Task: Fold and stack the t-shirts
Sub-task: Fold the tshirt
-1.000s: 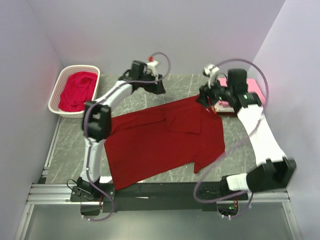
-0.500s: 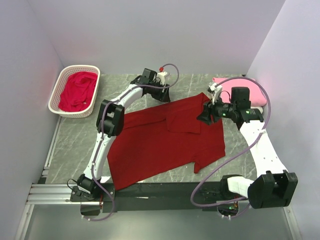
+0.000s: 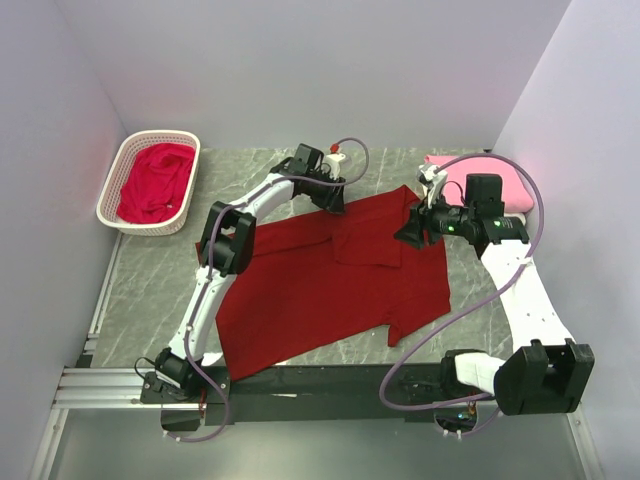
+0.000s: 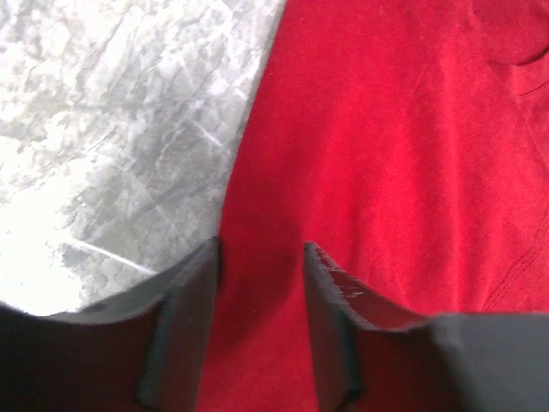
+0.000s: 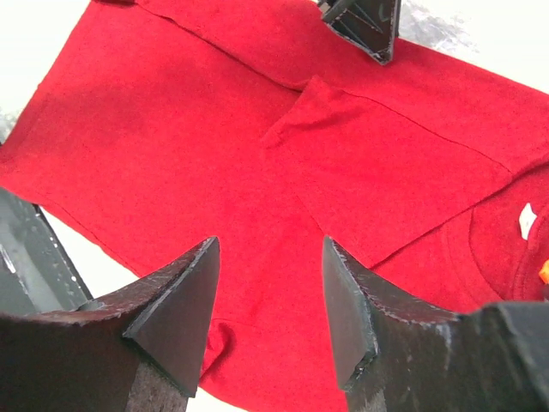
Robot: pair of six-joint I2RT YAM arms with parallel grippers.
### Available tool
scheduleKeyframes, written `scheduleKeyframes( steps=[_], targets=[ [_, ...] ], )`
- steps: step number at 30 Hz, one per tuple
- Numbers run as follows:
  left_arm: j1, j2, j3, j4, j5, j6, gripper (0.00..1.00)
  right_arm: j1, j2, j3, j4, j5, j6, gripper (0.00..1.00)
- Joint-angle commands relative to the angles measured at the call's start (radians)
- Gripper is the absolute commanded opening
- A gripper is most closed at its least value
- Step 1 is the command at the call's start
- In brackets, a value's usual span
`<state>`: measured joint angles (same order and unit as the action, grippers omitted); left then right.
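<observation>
Since a second ago the left gripper [image 4: 262, 249] has swung right, from above the bare stone beyond the cloth to the far edge of the large dark red t-shirt [image 3: 320, 285], and the right gripper [image 5: 270, 249] has come away from the pink folded shirt [image 3: 500, 182] at the far right corner, which is still partly hidden, to hang over the dark red shirt's far right part. That shirt lies spread across the middle of the grey marbled table [image 3: 150, 280], slanted, its near left corner close to the arm bases. One sleeve is turned in flat on top of the body near the far edge. In the left wrist view the left fingers [image 4: 184, 318] stand apart with a clear gap, one to each side of the shirt's border where red cloth meets stone. The cloth between them lies flat and nothing is pinched, though whether the tips touch it I cannot tell. In the right wrist view the right claw is likewise spread and holds nothing, with the folded sleeve and the neck opening with its small white label [image 5: 526, 219] beyond its tips. The left gripper's dark tips appear at the top of that view, at the shirt's far border. A brighter crimson shirt [image 3: 155, 180] lies bunched in the white lattice basket [image 3: 113, 175] at the far left corner, well apart from both arms.
</observation>
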<state>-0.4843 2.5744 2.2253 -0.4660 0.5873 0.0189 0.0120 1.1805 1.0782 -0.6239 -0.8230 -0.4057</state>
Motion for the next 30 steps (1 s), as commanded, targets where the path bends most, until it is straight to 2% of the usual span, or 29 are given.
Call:
scheduleKeyframes(
  steps=[1,2,5,6,10,17,22,24,26,28,29,30],
  targets=[
    [-0.005,0.02,-0.013,-0.031,-0.017,0.021,0.45,-0.007,-0.005,-0.003,0.021,-0.039,0.005,0.58],
    [-0.005,0.021,-0.012,-0.034,-0.021,0.023,0.4,-0.032,-0.005,-0.003,0.021,-0.039,0.005,0.58],
    [-0.005,0.018,-0.015,-0.026,-0.059,0.01,0.33,-0.037,-0.002,-0.001,0.015,-0.048,0.004,0.58],
    [-0.004,0.015,-0.013,-0.022,-0.079,0.004,0.21,-0.04,-0.004,0.0,0.012,-0.051,0.004,0.58],
    [0.019,0.004,-0.007,0.007,-0.167,-0.069,0.01,-0.043,-0.001,-0.001,0.01,-0.061,0.002,0.58],
    [0.159,-0.071,-0.098,0.095,-0.28,-0.22,0.0,-0.044,0.03,0.008,-0.022,-0.068,-0.016,0.57],
    [0.237,-0.101,-0.122,0.098,-0.302,-0.307,0.0,-0.044,0.05,0.009,-0.046,-0.068,-0.044,0.57],
    [0.248,-0.126,-0.147,0.104,-0.285,-0.303,0.06,-0.043,0.065,0.008,-0.063,-0.093,-0.074,0.57],
    [0.25,-0.195,-0.196,0.124,-0.293,-0.289,0.23,-0.031,0.08,0.011,-0.114,-0.111,-0.149,0.57],
    [0.25,-0.291,-0.228,0.151,-0.316,-0.275,0.34,-0.017,0.106,0.008,-0.154,-0.108,-0.203,0.57],
    [0.25,-0.325,-0.254,0.156,-0.332,-0.26,0.45,0.035,0.117,0.006,-0.171,-0.099,-0.273,0.57],
    [0.25,-0.362,-0.263,0.156,-0.395,-0.251,0.5,0.061,0.131,0.006,-0.183,-0.064,-0.307,0.57]
  ],
)
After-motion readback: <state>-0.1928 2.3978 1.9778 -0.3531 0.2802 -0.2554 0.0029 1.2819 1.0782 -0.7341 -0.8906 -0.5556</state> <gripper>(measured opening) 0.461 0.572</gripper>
